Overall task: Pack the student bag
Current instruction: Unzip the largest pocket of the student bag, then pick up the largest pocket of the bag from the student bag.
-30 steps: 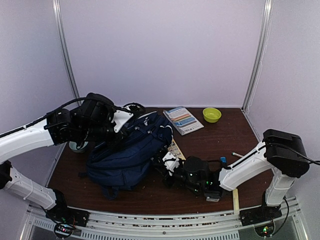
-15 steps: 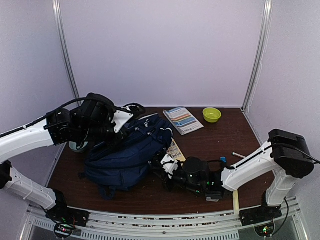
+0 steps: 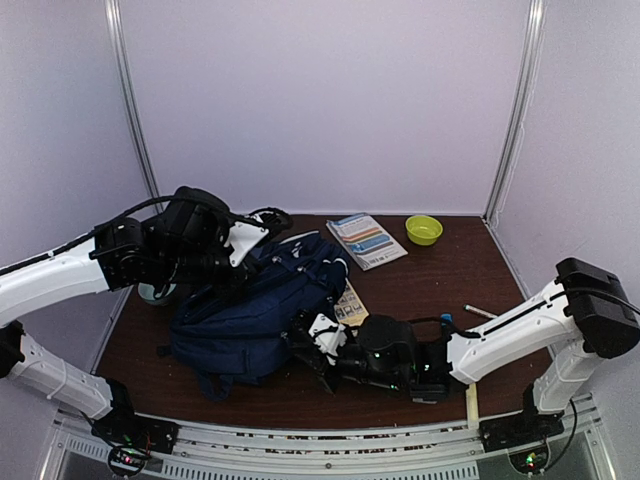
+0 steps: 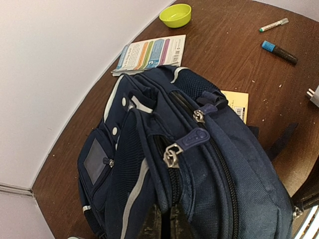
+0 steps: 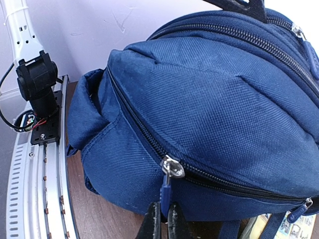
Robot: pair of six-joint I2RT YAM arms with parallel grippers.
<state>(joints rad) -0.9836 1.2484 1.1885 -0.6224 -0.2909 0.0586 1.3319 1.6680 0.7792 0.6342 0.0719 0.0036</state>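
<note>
The brown table (image 3: 430,290) carries the student bag (image 3: 255,305), a navy-blue backpack with white stripes. It lies on its side in the left half of the table, at about 9 o'clock from the table's centre, with its top end raised toward 11 o'clock. The left gripper (image 3: 232,262) is at this raised end. In the left wrist view its dark fingers (image 4: 149,226) are pressed together on the bag's fabric at the bottom edge. The right gripper (image 3: 305,345) comes from 3 o'clock and meets the bag at its near right side. In the right wrist view its two fingers (image 5: 152,221) are closed and pinch the blue zipper pull (image 5: 166,191), which hangs from a metal slider on the lower zip. A striped booklet (image 3: 366,240) lies flat at 1 o'clock from the bag, just beside it. A yellow card (image 3: 348,300) lies at the bag's 3 o'clock side, partly under it. A lime-green bowl (image 3: 424,229) stands at the far edge, at 2 o'clock from the booklet. Two markers, a white one (image 4: 273,24) and a black one with a blue end (image 4: 279,51), lie near each other on the right side of the table.
</note>
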